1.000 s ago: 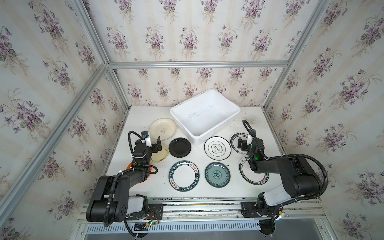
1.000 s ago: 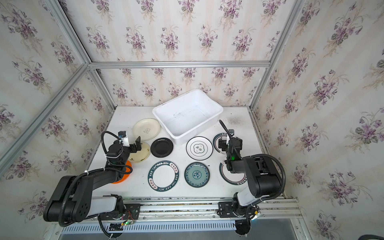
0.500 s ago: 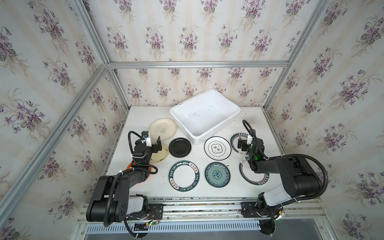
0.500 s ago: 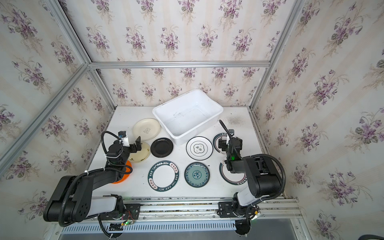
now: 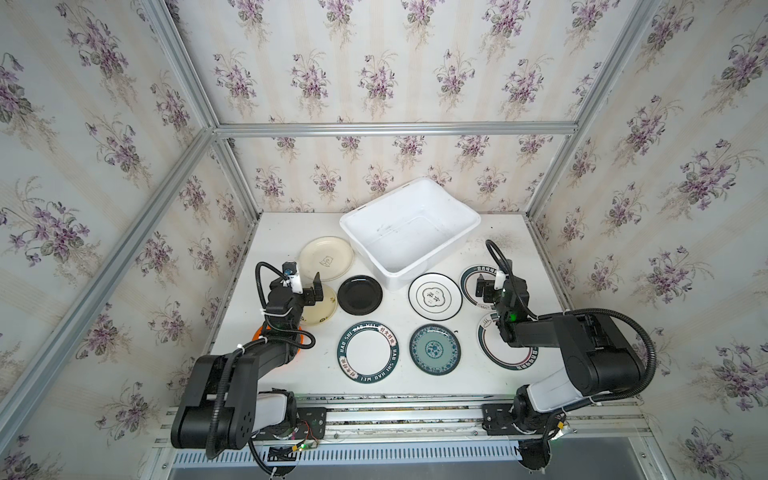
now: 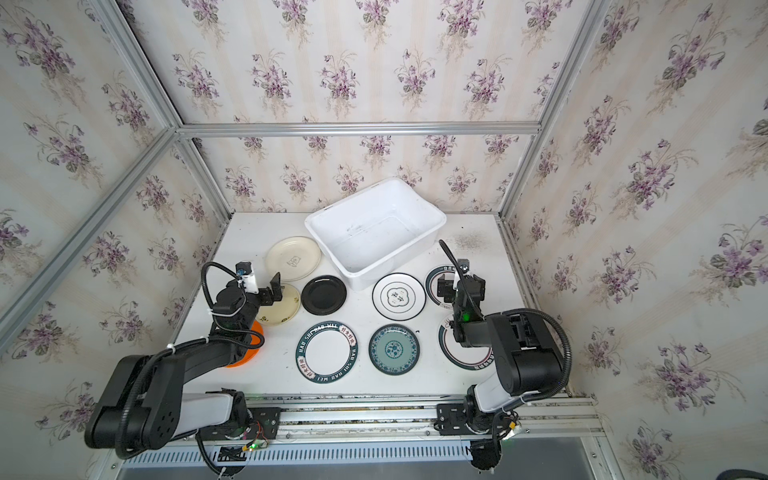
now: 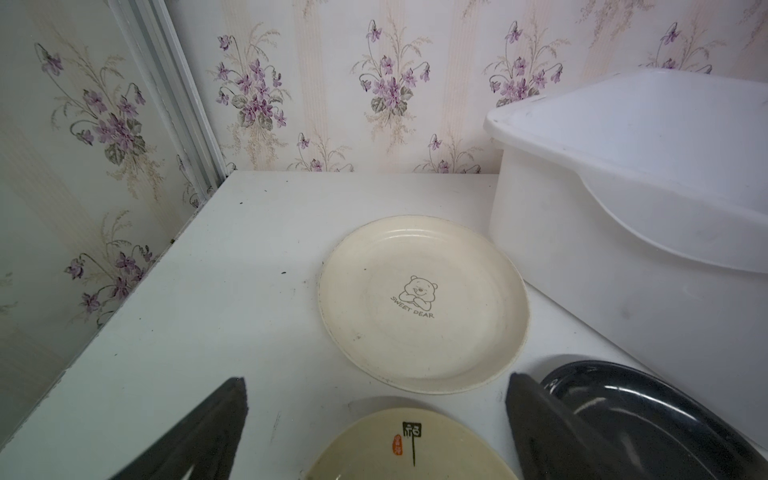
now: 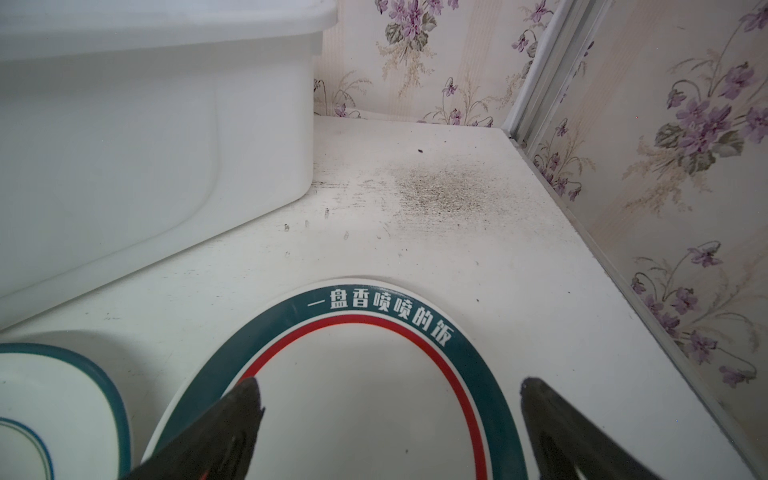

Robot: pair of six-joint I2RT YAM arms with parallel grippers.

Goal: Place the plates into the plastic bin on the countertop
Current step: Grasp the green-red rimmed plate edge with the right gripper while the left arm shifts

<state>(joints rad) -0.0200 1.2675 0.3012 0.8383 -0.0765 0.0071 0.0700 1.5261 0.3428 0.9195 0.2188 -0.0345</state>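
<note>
Left end effector point(image 5: 306, 286) wide open, gripping nothing, over small round cream plate point(image 5: 322, 306). Right end effector point(image 5: 491, 286) likewise, over round teal-rimmed white plate point(image 8: 365, 415). All plates lie flat on white bench point(image 5: 286, 237), in front of deep white rectangular plastic bin point(image 5: 409, 241).

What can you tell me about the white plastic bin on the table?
The plastic bin is a deep white rectangular tub with rounded corners and a rolled rim, smooth plastic, faintly scuffed inside. It stands upright and empty, turned at an angle, at the back of the countertop. Several plates lie close to its near sides; contact is unclear.
</note>
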